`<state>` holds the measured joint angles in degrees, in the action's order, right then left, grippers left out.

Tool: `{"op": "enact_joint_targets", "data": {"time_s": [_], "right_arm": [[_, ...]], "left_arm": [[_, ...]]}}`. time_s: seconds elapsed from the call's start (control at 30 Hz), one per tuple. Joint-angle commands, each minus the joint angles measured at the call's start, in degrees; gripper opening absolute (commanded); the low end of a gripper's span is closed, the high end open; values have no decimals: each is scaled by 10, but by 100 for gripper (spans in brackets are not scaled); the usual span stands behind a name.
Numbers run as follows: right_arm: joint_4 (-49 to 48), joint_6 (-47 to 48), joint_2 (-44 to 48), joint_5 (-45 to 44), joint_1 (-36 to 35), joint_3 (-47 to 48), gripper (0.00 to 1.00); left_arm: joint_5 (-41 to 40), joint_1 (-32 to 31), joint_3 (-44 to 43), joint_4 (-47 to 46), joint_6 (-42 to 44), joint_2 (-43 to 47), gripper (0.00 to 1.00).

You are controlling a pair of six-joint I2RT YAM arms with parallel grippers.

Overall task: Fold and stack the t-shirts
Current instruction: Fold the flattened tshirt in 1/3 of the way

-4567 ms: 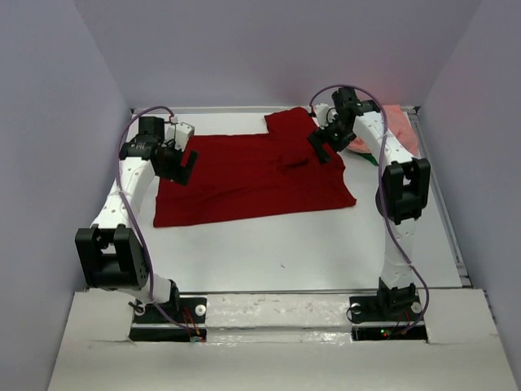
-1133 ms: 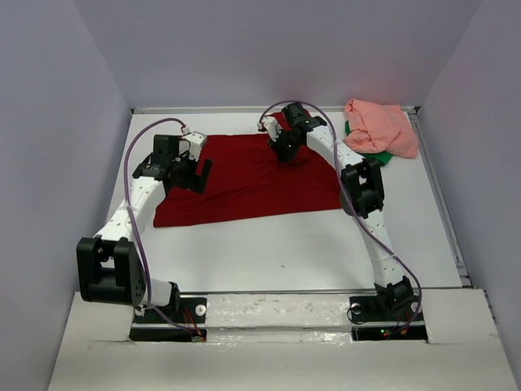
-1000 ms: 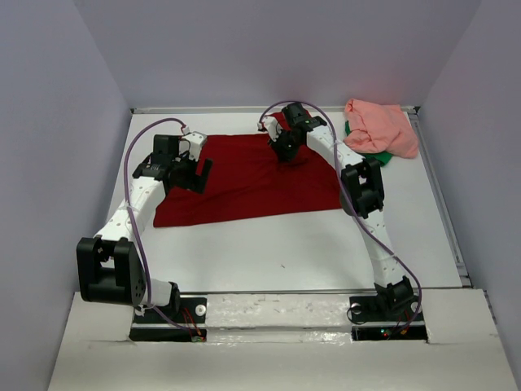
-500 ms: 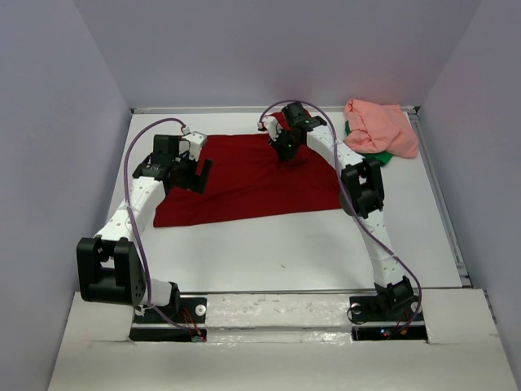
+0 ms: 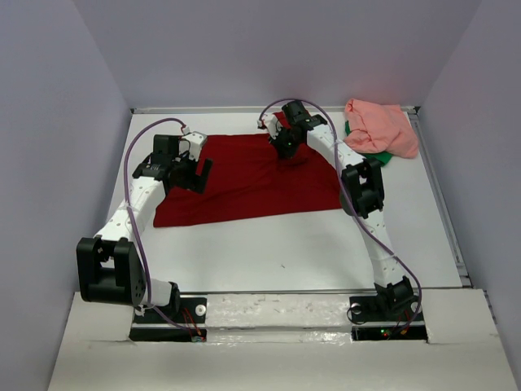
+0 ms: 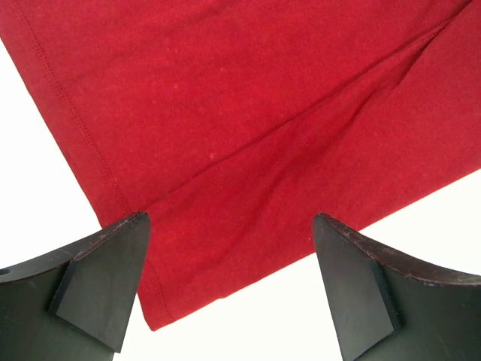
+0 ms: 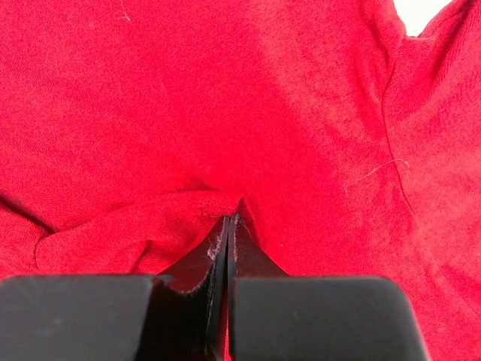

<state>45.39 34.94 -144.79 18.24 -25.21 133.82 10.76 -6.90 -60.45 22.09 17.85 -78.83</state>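
You were at the start of the first fold. The dark red t-shirt (image 5: pixel 244 183) lay spread on the tabletop (image 5: pixel 285 252), beneath both claws. Your right claw (image 7: pixel 228 222) was fully closed, its tips pinching a small pucker of that shirt's cloth. Your left claw (image 6: pixel 229 222) stood wide open and held nothing, with the shirt's corner lying below, between its fingers. Well off to the right claw's right, the salmon pink t-shirt (image 5: pixel 378 126) sat bunched over some green fabric (image 5: pixel 381 157). Next, I judge, your left claw needed to drop and close on that corner so both could lift together.
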Motion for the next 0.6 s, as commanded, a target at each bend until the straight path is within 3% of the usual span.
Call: {"op": "enact_joint_targets", "data": {"time_s": [0.0,0.57], "right_arm": [[-22,6,49,4,-4,33,0],[-38,7,61,21,-4,36,0]], "left_arm": [[10,4,-2,-1,-2,28,99],[9,4,0,0,-2,31,99]]}}
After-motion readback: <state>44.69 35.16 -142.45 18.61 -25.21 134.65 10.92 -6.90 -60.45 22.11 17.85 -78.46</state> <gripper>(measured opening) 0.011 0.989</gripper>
